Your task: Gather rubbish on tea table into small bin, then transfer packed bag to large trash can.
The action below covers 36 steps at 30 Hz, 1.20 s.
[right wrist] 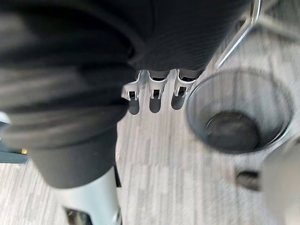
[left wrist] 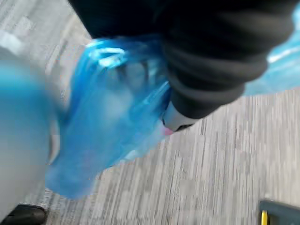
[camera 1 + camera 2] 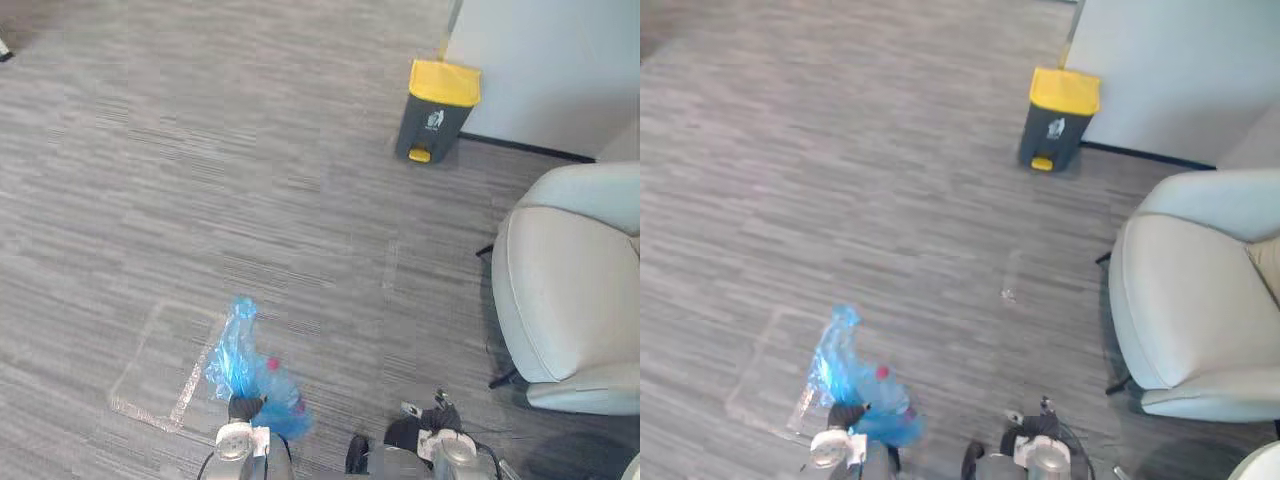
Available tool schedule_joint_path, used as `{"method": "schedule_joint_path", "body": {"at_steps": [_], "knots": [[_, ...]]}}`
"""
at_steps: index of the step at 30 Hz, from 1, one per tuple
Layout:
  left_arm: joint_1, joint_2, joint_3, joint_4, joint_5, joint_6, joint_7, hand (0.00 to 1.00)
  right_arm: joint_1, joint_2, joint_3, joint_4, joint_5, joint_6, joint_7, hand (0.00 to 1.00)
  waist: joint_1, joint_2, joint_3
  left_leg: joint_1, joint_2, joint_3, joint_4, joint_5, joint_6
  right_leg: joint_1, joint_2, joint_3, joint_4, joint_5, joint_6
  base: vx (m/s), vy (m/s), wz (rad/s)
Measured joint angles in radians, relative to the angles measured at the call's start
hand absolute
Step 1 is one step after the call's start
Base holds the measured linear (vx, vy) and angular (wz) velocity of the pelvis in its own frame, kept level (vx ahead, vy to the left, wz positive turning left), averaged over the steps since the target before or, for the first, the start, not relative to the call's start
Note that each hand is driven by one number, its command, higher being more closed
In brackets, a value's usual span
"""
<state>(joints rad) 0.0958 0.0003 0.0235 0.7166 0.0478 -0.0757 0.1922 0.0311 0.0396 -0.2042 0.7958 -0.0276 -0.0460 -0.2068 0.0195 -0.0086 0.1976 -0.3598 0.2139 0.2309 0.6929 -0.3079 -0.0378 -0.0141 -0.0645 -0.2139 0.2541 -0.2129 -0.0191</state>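
A blue plastic rubbish bag [image 3: 248, 365] with something pink inside hangs low over the carpet, and my left hand [image 3: 243, 408] is shut on its neck. In the left wrist view the bag [image 2: 108, 117] bulges past the dark cover and the thumb [image 2: 177, 120]. The large grey trash can with a yellow lid [image 3: 438, 110] stands far ahead by the wall, lid closed. My right hand [image 3: 440, 415] hangs low at my right side, its fingers [image 1: 153, 89] relaxed and holding nothing. The small black mesh bin [image 1: 239, 110] stands on the floor below that hand, with no bag in it.
A pale grey armchair [image 3: 570, 290] on metal legs takes up the right side. A rectangle of clear tape [image 3: 165, 372] marks the carpet beside the bag. A light blue wall [image 3: 550, 60] stands behind the trash can. Open carpet lies between me and the can.
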Motion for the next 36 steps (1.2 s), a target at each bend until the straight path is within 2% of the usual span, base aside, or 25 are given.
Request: {"method": "schedule_joint_path", "body": {"at_steps": [2, 3, 5, 6, 7, 8, 9, 10, 11, 13, 15, 17, 18, 19, 20, 22, 23, 25, 26, 27, 28, 30, 33, 34, 36], "knots": [[-0.006, -0.017, 0.0, -0.005, 0.001, -0.002, 0.0, 1.0, 0.013, -0.004, -0.01, 0.0, 0.0, -0.001, -0.003, 0.0, 0.013, 0.015, -0.01, 0.013, -0.027, -0.043, -0.225, 0.114, -0.02, 0.023, -0.003, 0.062, 0.002, -0.031, 0.054, 0.34, 0.25, -0.96], [-0.006, -0.019, -0.002, 0.009, 0.001, -0.002, 0.0, 1.0, 0.014, -0.002, -0.021, 0.013, 0.0, 0.008, -0.005, 0.0, 0.027, 0.011, -0.02, 0.023, -0.041, -0.052, -0.223, 0.181, -0.026, 0.026, -0.01, 0.125, 0.006, -0.057, 0.088, 0.39, 0.308, -0.81], [-0.01, -0.006, -0.003, -0.001, 0.001, -0.003, 0.0, 1.0, 0.039, 0.022, -0.018, 0.003, -0.003, 0.009, -0.005, 0.0, 0.016, -0.03, -0.037, 0.062, -0.073, 0.011, -0.228, 0.118, -0.005, 0.03, -0.064, 0.171, 0.028, -0.056, 0.088, 0.44, 0.301, -0.65], [-0.009, -0.007, -0.003, -0.001, 0.001, -0.003, 0.0, 1.0, 0.042, 0.022, -0.019, 0.003, -0.004, 0.012, -0.005, 0.0, 0.023, -0.03, -0.037, 0.078, -0.075, 0.027, -0.221, 0.096, -0.002, 0.017, -0.073, 0.18, 0.065, -0.053, 0.094, 0.37, 0.256, -0.79], [-0.002, -0.004, -0.008, -0.003, 0.0, -0.003, 0.001, 1.0, 0.044, 0.022, -0.019, 0.003, -0.006, 0.015, -0.004, 0.0, 0.025, -0.032, -0.037, 0.124, -0.085, 0.063, -0.229, 0.056, 0.007, -0.021, -0.096, 0.194, 0.172, -0.043, 0.113, 0.34, 0.255, -0.81], [0.006, 0.006, -0.029, -0.007, 0.0, -0.002, 0.001, 1.0, 0.048, 0.022, -0.018, 0.003, -0.011, 0.016, -0.003, 0.0, 0.024, -0.032, -0.037, 0.172, -0.098, 0.088, -0.253, 0.03, 0.013, -0.092, -0.121, 0.198, 0.337, -0.013, 0.162, 0.33, 0.244, -0.67], [0.008, 0.015, -0.044, -0.008, 0.0, -0.002, 0.001, 1.0, 0.048, 0.021, -0.018, 0.004, -0.011, 0.017, -0.001, 0.0, 0.02, -0.033, -0.037, 0.191, -0.106, 0.091, -0.265, 0.023, 0.015, -0.127, -0.131, 0.197, 0.408, -0.005, 0.177, 0.43, 0.194, -0.2], [0.009, 0.033, -0.07, -0.009, 0.0, 0.0, 0.001, 1.0, 0.056, 0.021, -0.019, 0.001, -0.008, 0.017, 0.002, 0.0, -0.001, -0.032, -0.036, 0.242, -0.123, 0.089, -0.297, 0.005, 0.024, -0.199, -0.142, 0.176, 0.567, -0.007, 0.174, 0.45, 0.099, 0.1], [0.01, 0.042, -0.073, -0.009, 0.0, 0.001, 0.002, 1.0, 0.048, 0.019, -0.02, 0.005, -0.013, 0.017, 0.001, 0.0, -0.014, -0.029, -0.034, 0.286, -0.129, 0.089, -0.33, -0.003, 0.026, -0.243, -0.141, 0.136, 0.631, -0.026, 0.142, 0.39, 0.061, 0.17], [0.001, 0.05, -0.076, -0.003, 0.0, 0.001, 0.002, 1.0, 0.046, 0.017, -0.019, 0.008, -0.014, 0.016, 0.001, 0.0, -0.02, -0.029, -0.029, 0.358, -0.13, 0.09, -0.383, -0.01, 0.021, -0.3, -0.131, 0.057, 0.637, -0.065, 0.097, 0.37, -0.015, 0.06], [-0.033, 0.062, -0.074, 0.044, 0.0, 0.001, 0.002, 1.0, 0.011, -0.005, -0.017, 0.051, -0.015, 0.016, 0.001, 0.0, -0.031, -0.021, -0.025, 0.451, -0.112, 0.093, -0.457, -0.006, 0.01, -0.381, -0.069, -0.032, 0.469, -0.081, 0.044, 0.62, -0.07, 0.11], [-0.051, 0.069, -0.071, 0.074, 0.0, 0.001, 0.002, 1.0, -0.001, -0.017, -0.014, 0.057, -0.015, 0.017, 0.001, 0.0, -0.041, -0.014, -0.018, 0.495, -0.096, 0.088, -0.489, -0.006, 0.01, -0.43, -0.025, -0.055, 0.316, -0.025, 0.02, 0.58, -0.118, 0.24], [-0.046, 0.075, -0.06, 0.081, 0.0, 0.001, 0.002, 1.0, 0.001, -0.029, 0.0, 0.069, -0.015, 0.016, 0.001, 0.0, -0.051, -0.027, -0.02, 0.545, -0.107, 0.082, -0.52, -0.007, -0.003, -0.42, 0.012, -0.042, 0.078, 0.127, 0.025, 0.5, -0.111, 0.35], [-0.044, 0.079, -0.051, 0.092, 0.0, 0.0, 0.002, 1.0, 0.003, -0.043, 0.008, 0.086, -0.013, 0.015, 0.002, 0.0, -0.061, -0.034, -0.014, 0.583, -0.113, 0.06, -0.535, -0.008, -0.02, -0.399, 0.021, -0.031, 0.017, 0.292, -0.089, 0.73, -0.163, -0.03], [-0.051, 0.07, -0.045, 0.12, 0.001, 0.001, 0.001, 1.0, -0.04, -0.068, 0.01, 0.107, -0.023, 0.018, 0.003, 0.0, -0.05, 0.017, -0.01, 0.6, -0.075, 0.046, -0.532, 0.01, -0.029, -0.39, 0.063, -0.029, 0.049, 0.255, -0.099, 0.57, -0.135, -0.28], [-0.067, 0.064, -0.039, 0.121, 0.001, 0.001, 0.004, 1.0, -0.064, -0.069, -0.014, 0.116, -0.043, 0.017, 0.002, 0.0, -0.054, 0.024, 0.004, 0.601, -0.073, -0.003, -0.474, 0.075, -0.061, -0.396, 0.061, -0.027, 0.141, 0.165, -0.124, 0.49, -0.152, -0.17], [-0.077, 0.06, -0.03, 0.118, 0.001, 0.001, 0.003, 1.0, -0.051, -0.064, -0.027, 0.12, -0.043, 0.024, 0.005, 0.0, -0.057, 0.031, 0.009, 0.579, -0.048, -0.04, -0.351, 0.116, -0.076, -0.344, 0.068, -0.041, 0.152, 0.114, -0.12, 0.64, -0.221, 0.24], [-0.075, 0.044, 0.0, 0.106, 0.009, -0.002, 0.002, 1.0, -0.019, -0.039, -0.016, 0.083, -0.041, 0.029, 0.006, 0.0, -0.06, 0.036, 0.01, 0.465, 0.0, -0.092, -0.025, 0.251, -0.088, -0.233, 0.084, -0.052, 0.108, 0.076, -0.117, 0.55, -0.152, 0.19], [-0.067, 0.022, 0.015, 0.077, 0.009, -0.002, 0.001, 1.0, -0.013, -0.037, 0.007, 0.068, -0.04, 0.027, 0.007, 0.0, -0.055, 0.038, 0.012, 0.352, 0.035, -0.102, 0.223, 0.26, -0.095, -0.169, 0.1, -0.047, 0.065, 0.065, -0.129, 0.32, -0.018, -0.04], [-0.065, 0.014, 0.018, 0.067, 0.009, -0.003, 0.0, 1.0, -0.013, -0.037, 0.016, 0.067, -0.04, 0.027, 0.007, 0.0, -0.05, 0.038, 0.013, 0.302, 0.049, -0.101, 0.306, 0.243, -0.089, -0.143, 0.107, -0.045, 0.047, 0.06, -0.131, 0.46, -0.019, -0.12], [-0.058, -0.001, 0.019, 0.053, 0.009, -0.003, 0.0, 1.0, -0.012, -0.035, 0.025, 0.066, -0.039, 0.027, 0.007, 0.0, -0.035, 0.034, 0.015, 0.198, 0.065, -0.091, 0.431, 0.198, -0.06, -0.076, 0.118, -0.034, 0.002, 0.039, -0.137, 0.35, 0.004, -0.17], [-0.04, -0.01, 0.019, 0.03, 0.009, -0.002, 0.0, 1.0, -0.009, -0.013, 0.029, 0.066, -0.036, 0.029, 0.006, 0.0, -0.013, 0.017, 0.017, 0.1, 0.074, -0.046, 0.424, 0.146, -0.028, 0.002, 0.117, -0.01, -0.045, 0.026, -0.127, 0.34, 0.016, -0.26], [0.003, -0.019, 0.03, -0.026, 0.008, -0.004, -0.001, 1.0, -0.005, 0.003, 0.02, 0.055, -0.03, 0.033, 0.004, 0.0, 0.015, 0.006, 0.015, 0.005, 0.046, 0.013, 0.105, 0.086, -0.007, 0.09, 0.1, 0.046, -0.093, 0.005, -0.084, 0.45, 0.123, -0.5], [0.002, -0.023, 0.039, -0.026, 0.008, -0.004, 0.0, 1.0, -0.003, 0.006, 0.011, 0.048, -0.031, 0.034, 0.003, 0.0, 0.029, 0.004, 0.014, 0.01, 0.015, 0.01, -0.055, 0.091, -0.01, 0.117, 0.085, 0.072, -0.096, -0.009, -0.061, 0.48, 0.193, -0.58], [0.008, -0.03, 0.038, -0.025, 0.008, -0.004, 0.0, 1.0, 0.011, -0.001, 0.001, 0.046, -0.031, 0.034, -0.001, 0.0, 0.037, 0.014, 0.001, 0.025, -0.028, 0.005, -0.272, 0.183, -0.006, 0.141, 0.075, 0.1, -0.102, -0.036, -0.019, 0.44, 0.219, -0.48]]}}
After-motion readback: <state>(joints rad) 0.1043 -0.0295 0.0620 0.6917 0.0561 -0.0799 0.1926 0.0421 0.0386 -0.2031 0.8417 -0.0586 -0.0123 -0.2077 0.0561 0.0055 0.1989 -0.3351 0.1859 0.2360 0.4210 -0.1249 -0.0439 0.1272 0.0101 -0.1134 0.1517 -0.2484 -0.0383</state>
